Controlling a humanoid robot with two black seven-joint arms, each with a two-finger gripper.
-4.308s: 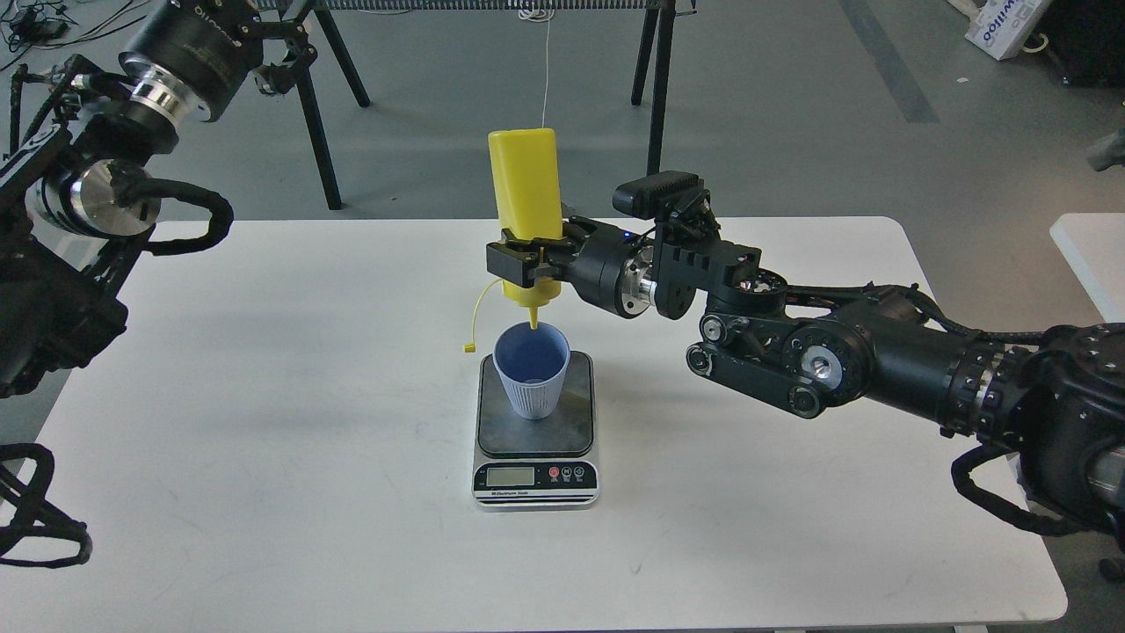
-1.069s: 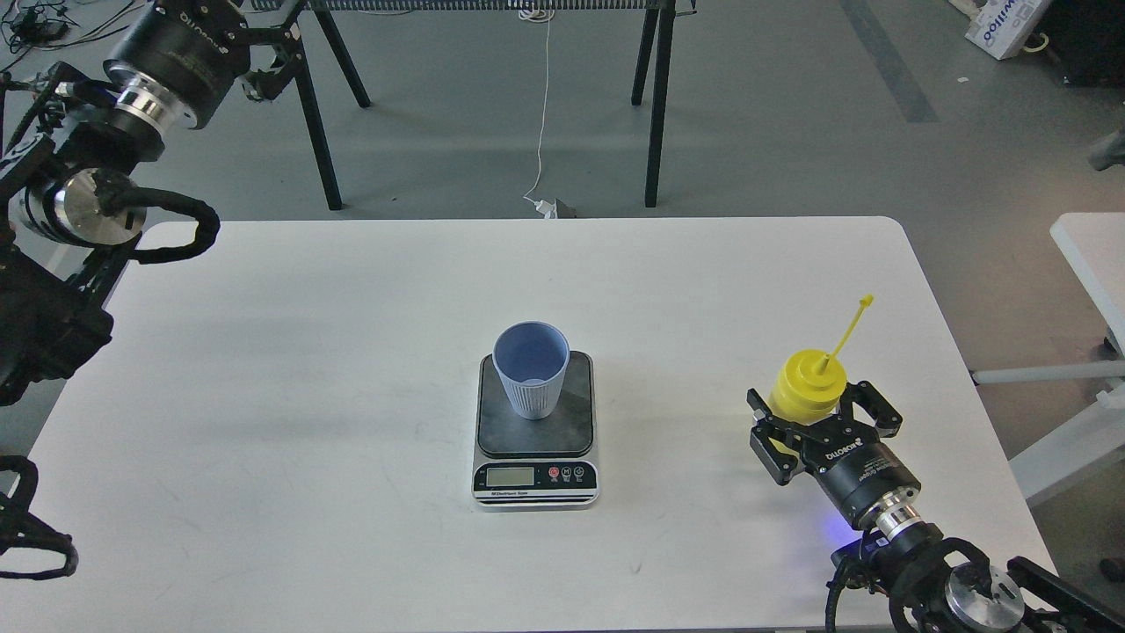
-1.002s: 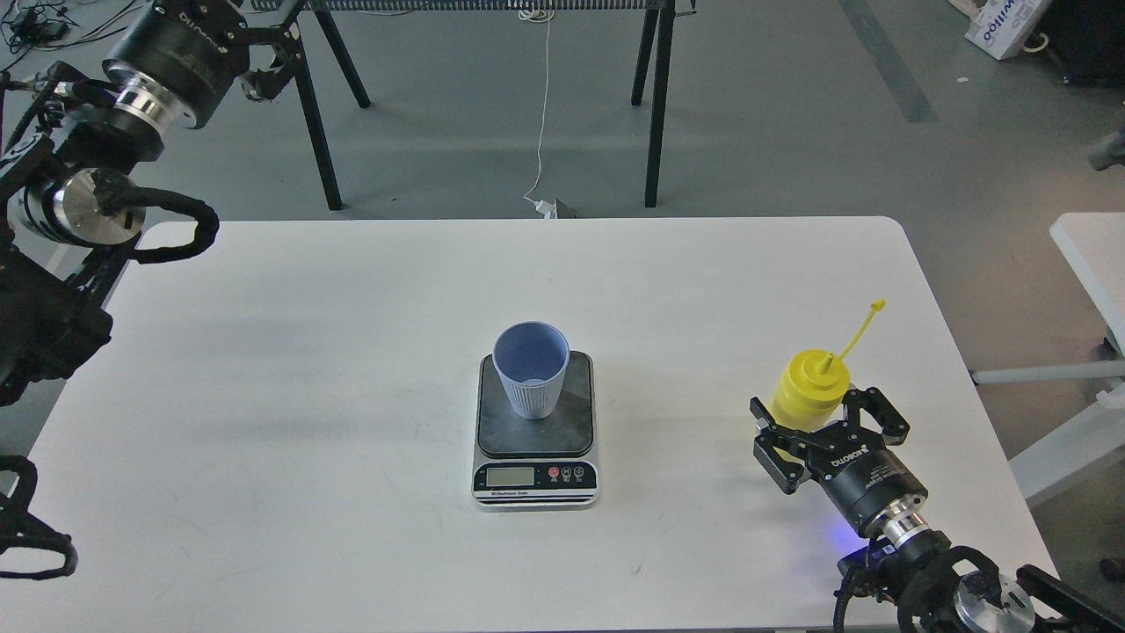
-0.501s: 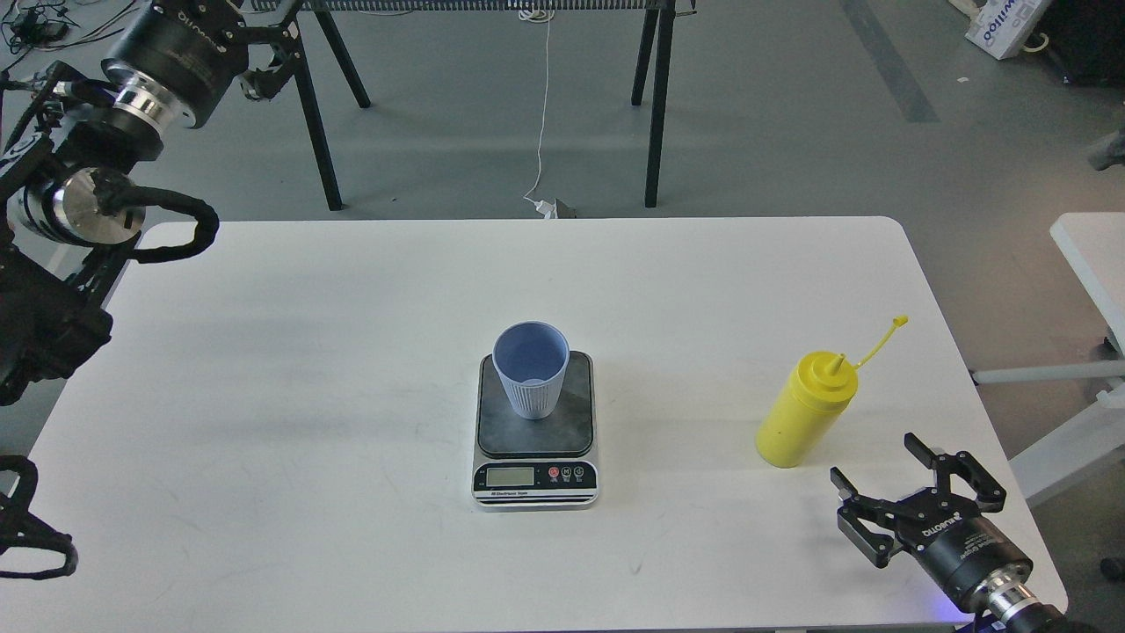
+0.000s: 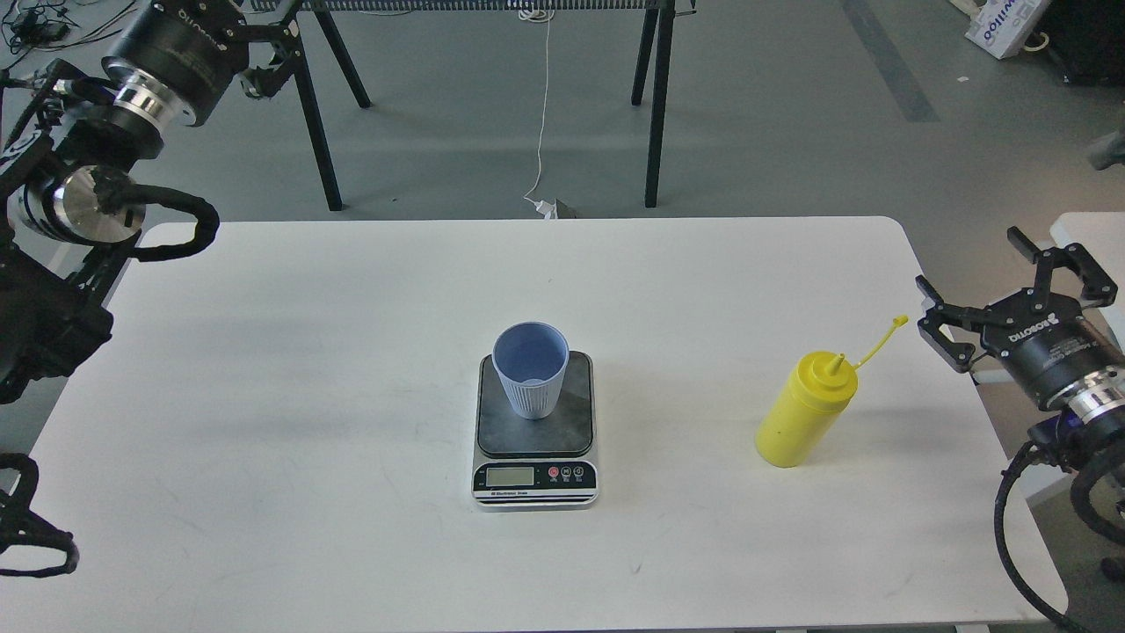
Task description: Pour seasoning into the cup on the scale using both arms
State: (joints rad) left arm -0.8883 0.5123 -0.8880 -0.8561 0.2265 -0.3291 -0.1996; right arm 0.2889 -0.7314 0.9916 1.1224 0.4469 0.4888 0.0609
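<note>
The yellow seasoning bottle (image 5: 802,415) stands upright on the white table (image 5: 308,352), right of centre, its tethered cap (image 5: 898,322) sticking out to the upper right. The pale blue ribbed cup (image 5: 531,369) stands on the scale (image 5: 534,431) at the table's middle. My right gripper (image 5: 967,258) is open and empty, hovering at the table's right edge, to the right of and beyond the bottle, apart from it. My left gripper (image 5: 264,53) is raised at the top left, beyond the table; its fingers are out of view.
Black trestle legs (image 5: 655,97) and a white cable (image 5: 540,105) stand on the grey floor behind the table. Another white table's corner (image 5: 1085,233) is at the right edge, close behind my right gripper.
My right gripper let go of the bottle, pulled back towards the front edge, then swung to the table's right edge. The bottle, earlier upside down over the cup, now stands upright. Left arm, cup and scale have not moved.
</note>
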